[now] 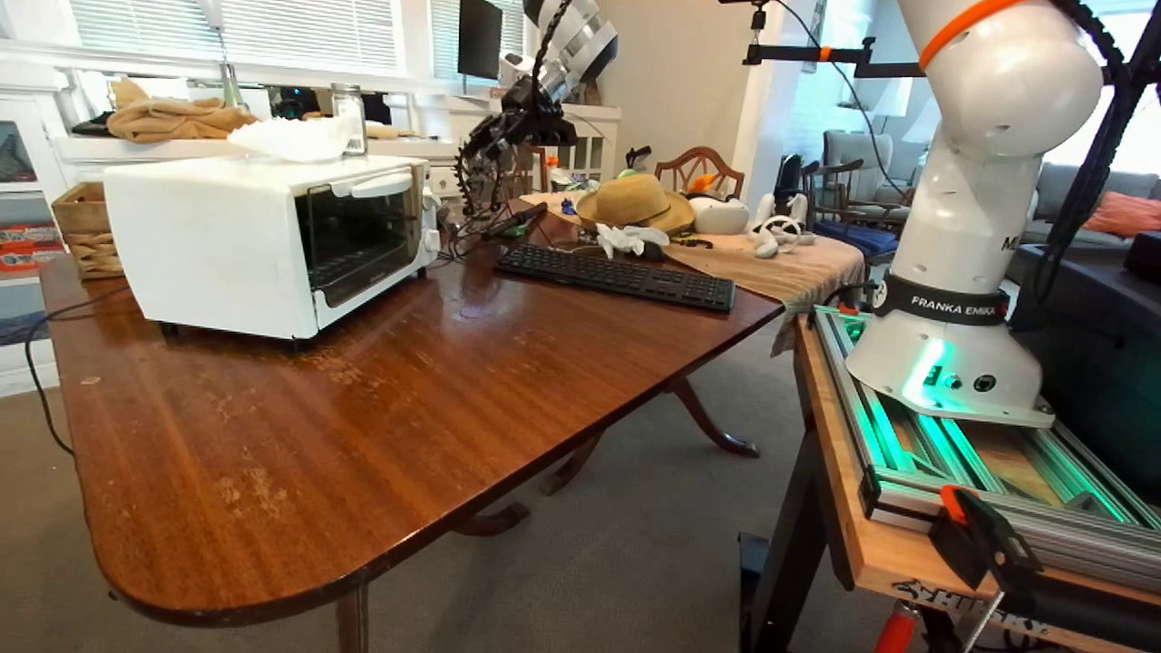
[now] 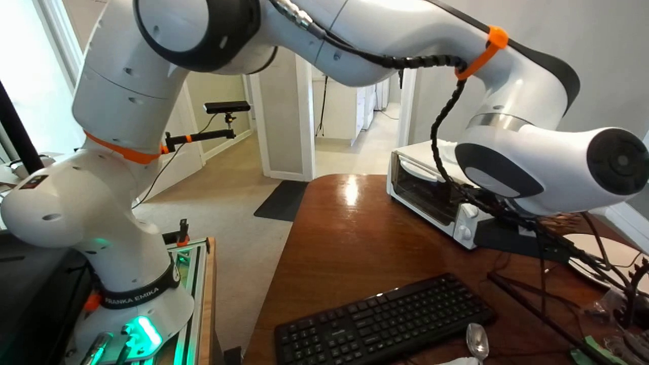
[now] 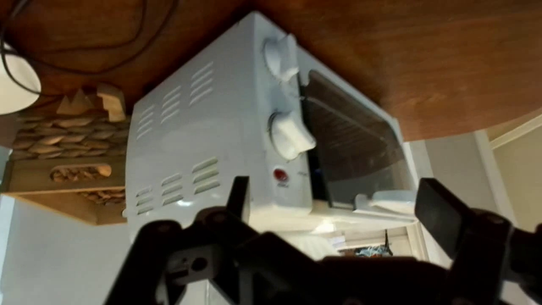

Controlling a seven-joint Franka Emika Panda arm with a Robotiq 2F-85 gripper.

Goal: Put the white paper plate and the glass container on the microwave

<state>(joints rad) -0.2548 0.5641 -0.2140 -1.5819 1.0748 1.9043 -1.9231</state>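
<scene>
The white microwave (image 1: pixel 204 249) stands on the wooden table, its dark glass door closed. It also shows in an exterior view (image 2: pixel 431 187) and, upside down, in the wrist view (image 3: pixel 194 140). A white ruffled paper plate (image 1: pixel 288 138) lies on its top, partly visible in the wrist view (image 3: pixel 311 245). A clear glass container (image 1: pixel 349 118) stands upright behind the plate; I cannot tell whether it rests on the microwave or the ledge behind. My gripper (image 3: pixel 338 205) is open and empty, in front of the microwave's knob side. In an exterior view the wrist largely hides it.
A black keyboard (image 1: pixel 617 277) and a spoon (image 2: pixel 477 342) lie near the table's end. A woven basket (image 3: pixel 72 140) stands beside the microwave. A white round disc (image 2: pixel 588 248) and loose cables lie on the table. A straw hat (image 1: pixel 635 204) sits on the far cloth-covered table.
</scene>
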